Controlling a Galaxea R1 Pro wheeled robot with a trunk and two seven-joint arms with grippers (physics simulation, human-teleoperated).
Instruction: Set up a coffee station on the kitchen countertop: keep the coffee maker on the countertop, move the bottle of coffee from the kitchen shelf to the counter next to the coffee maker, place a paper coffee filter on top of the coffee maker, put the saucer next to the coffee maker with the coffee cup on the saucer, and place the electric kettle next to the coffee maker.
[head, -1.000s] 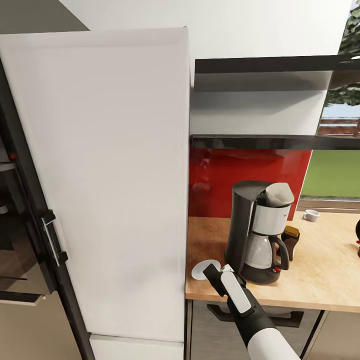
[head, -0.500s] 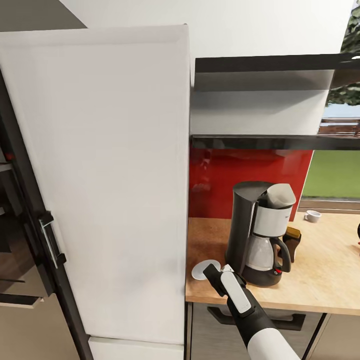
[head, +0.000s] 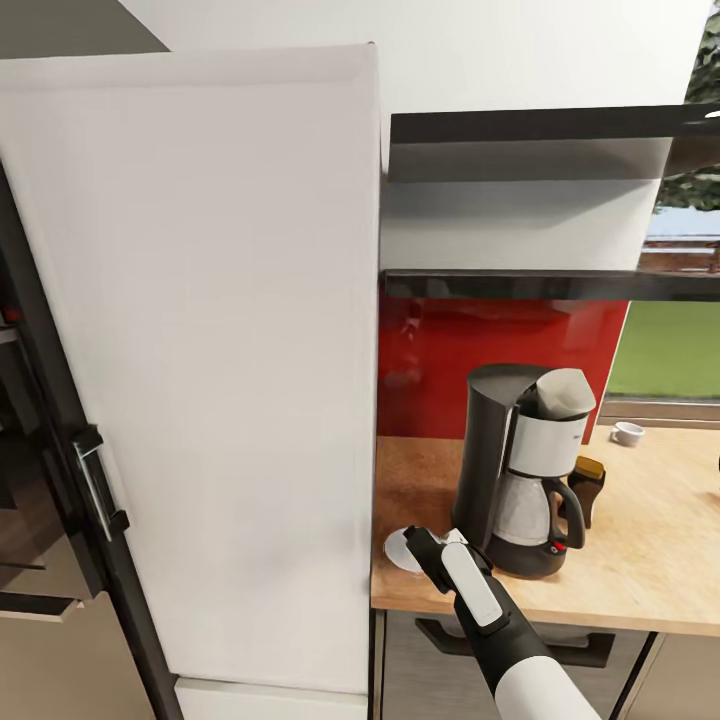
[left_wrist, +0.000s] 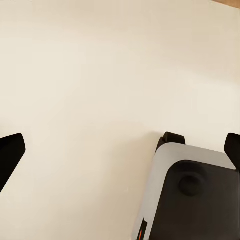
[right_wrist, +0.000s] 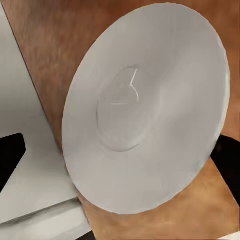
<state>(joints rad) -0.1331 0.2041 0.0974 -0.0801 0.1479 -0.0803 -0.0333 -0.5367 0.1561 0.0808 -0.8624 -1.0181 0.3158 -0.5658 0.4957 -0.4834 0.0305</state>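
Note:
The black and white coffee maker stands on the wooden countertop, with a paper coffee filter on its top. A brown bottle of coffee peeks out just behind it on the right. Farther back sits a small white coffee cup. The white saucer lies flat at the counter's front left corner, beside the coffee maker. My right gripper hovers over it, open, and the saucer spans the gap between the fingertips. My left gripper is open and empty.
A tall white cabinet door stands closed left of the counter. A dark shelf runs above a red backsplash. An oven with a handle is at the far left. The left wrist view looks down at pale floor and the robot's grey base.
The head view has shifted slightly, so the coffee maker sits a little farther right. My right gripper covers a bit more of the saucer.

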